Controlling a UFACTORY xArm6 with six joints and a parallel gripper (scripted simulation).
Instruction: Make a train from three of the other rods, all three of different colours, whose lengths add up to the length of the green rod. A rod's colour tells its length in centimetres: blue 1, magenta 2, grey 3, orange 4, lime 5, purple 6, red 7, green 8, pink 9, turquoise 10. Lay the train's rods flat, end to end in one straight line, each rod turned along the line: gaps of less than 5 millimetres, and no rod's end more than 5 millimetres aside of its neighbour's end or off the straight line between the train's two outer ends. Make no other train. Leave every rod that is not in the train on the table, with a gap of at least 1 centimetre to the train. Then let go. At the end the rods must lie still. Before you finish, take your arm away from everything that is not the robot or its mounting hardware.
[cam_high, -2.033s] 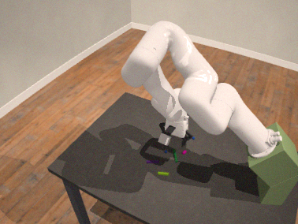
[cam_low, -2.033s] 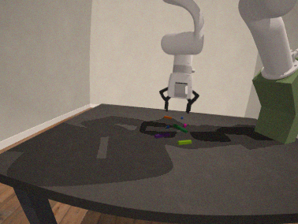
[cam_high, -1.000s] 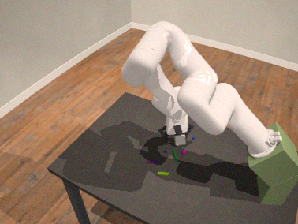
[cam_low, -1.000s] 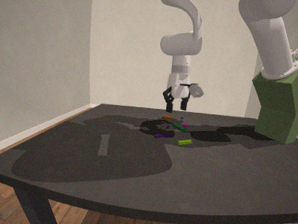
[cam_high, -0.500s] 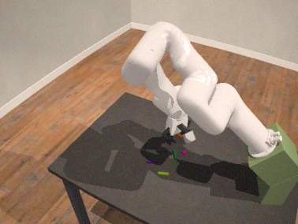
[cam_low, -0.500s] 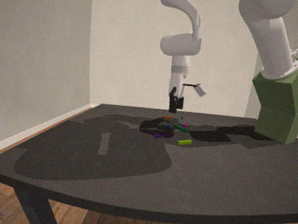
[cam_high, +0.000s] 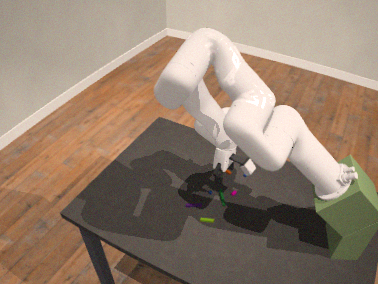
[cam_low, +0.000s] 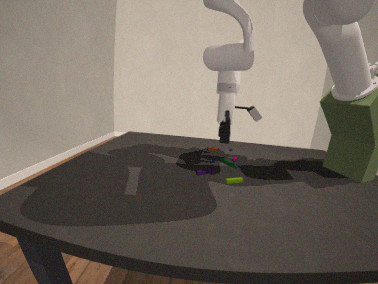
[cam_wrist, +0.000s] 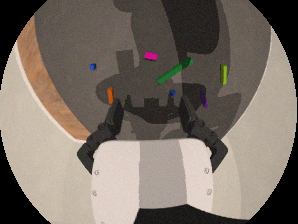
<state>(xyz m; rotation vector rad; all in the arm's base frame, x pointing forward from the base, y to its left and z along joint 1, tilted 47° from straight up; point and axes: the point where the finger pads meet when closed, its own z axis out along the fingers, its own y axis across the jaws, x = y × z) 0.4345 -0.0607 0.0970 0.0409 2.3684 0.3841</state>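
No brand or lettering can be read in any view. The white, smooth, glossy robot arm (cam_high: 250, 107) (cam_low: 228, 57) rises from a faceted matte green pedestal (cam_high: 367, 200) (cam_low: 350, 145) at the right of the dark grey, faintly speckled table (cam_high: 170, 250) (cam_low: 250, 225) (cam_wrist: 65, 45); plank flooring with wood grain (cam_high: 75, 165) (cam_low: 107, 272) (cam_wrist: 37, 75) lies beyond its edge. The black, jointed two-finger gripper (cam_high: 219, 172) (cam_low: 225, 140) (cam_wrist: 150, 103) is released, its fingers spread wide above the table with nothing between them

The slim green rod (cam_high: 222, 198) (cam_low: 229, 162) (cam_wrist: 175, 71) lies in the middle of the scattered rods. In the top view the short magenta rod (cam_high: 234, 192) (cam_low: 235, 158) (cam_wrist: 151, 56) is just right of it, the purple rod (cam_high: 194, 205) (cam_low: 205, 172) (cam_wrist: 204, 99) to the left, the lime rod (cam_high: 207, 220) (cam_low: 234, 180) (cam_wrist: 224, 74) on the near side, and the orange rod (cam_high: 229, 171) (cam_low: 213, 149) (cam_wrist: 110, 95) on the far side. One tiny blue rod (cam_high: 210, 192) (cam_low: 213, 161) (cam_wrist: 172, 93) sits left of the green one, another blue piece (cam_high: 245, 175) (cam_low: 230, 149) (cam_wrist: 93, 67) at the far right; all lie apart

The wrist view shows both fingers separately, while the exterior view has them overlapping
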